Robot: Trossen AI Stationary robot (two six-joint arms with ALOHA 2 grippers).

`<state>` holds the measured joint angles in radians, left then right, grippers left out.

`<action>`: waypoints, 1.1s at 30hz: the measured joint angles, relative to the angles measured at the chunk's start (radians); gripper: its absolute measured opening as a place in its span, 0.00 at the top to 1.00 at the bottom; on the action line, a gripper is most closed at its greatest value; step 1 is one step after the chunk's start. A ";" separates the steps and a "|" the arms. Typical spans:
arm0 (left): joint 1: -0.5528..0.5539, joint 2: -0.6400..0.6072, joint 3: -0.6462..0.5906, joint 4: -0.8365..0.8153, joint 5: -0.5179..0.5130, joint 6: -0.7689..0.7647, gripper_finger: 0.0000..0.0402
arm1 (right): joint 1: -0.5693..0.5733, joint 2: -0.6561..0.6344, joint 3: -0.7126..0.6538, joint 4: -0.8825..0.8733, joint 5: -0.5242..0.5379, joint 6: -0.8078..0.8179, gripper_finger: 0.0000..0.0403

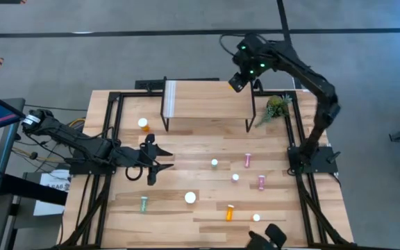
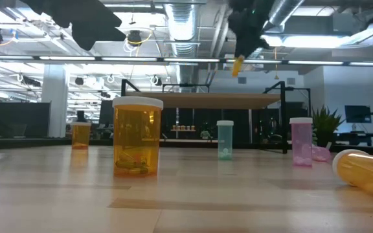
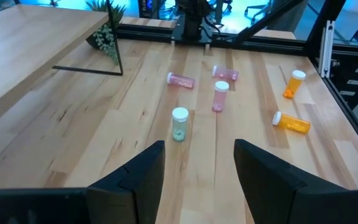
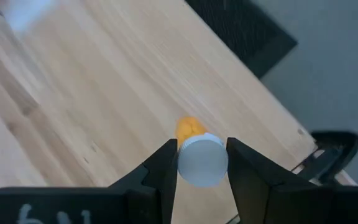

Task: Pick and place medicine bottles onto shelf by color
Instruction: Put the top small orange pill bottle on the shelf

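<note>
As the right gripper (image 4: 201,163) clamps an orange bottle (image 4: 199,155) above the shelf (image 1: 207,97), at 1 o'clock | lower upright, then release | left gripper (image 3: 197,171) empty, half-open.

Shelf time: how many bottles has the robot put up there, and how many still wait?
None seem done: the shelf top shows no bottles standing on it. In hand: the right gripper holds a small orange bottle by its white cap above the shelf. Left: about nine bottles remain on the table, orange, pink and green, some tipped over. The left gripper waits open and empty.
</note>
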<state>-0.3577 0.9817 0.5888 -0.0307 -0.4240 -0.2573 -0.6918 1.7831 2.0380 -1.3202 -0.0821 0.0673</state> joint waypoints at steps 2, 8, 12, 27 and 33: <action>0.000 0.000 0.000 0.000 0.000 0.000 0.55 | -0.005 0.059 0.047 -0.047 0.007 -0.011 0.64; 0.000 0.000 0.000 -0.001 0.020 -0.001 0.55 | -0.028 0.209 0.245 -0.178 0.043 -0.026 0.64; 0.000 0.000 0.000 -0.004 0.021 -0.001 0.55 | -0.054 0.266 0.320 -0.229 0.051 -0.026 0.64; -0.001 0.000 0.000 -0.010 0.023 -0.017 0.55 | -0.060 0.301 0.294 -0.234 0.075 -0.028 0.64; -0.001 0.000 0.000 -0.010 0.022 -0.017 0.55 | -0.062 0.301 0.294 -0.239 0.088 -0.016 0.64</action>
<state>-0.3592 0.9817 0.5888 -0.0402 -0.4019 -0.2741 -0.7543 2.0838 2.3322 -1.5595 0.0059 0.0518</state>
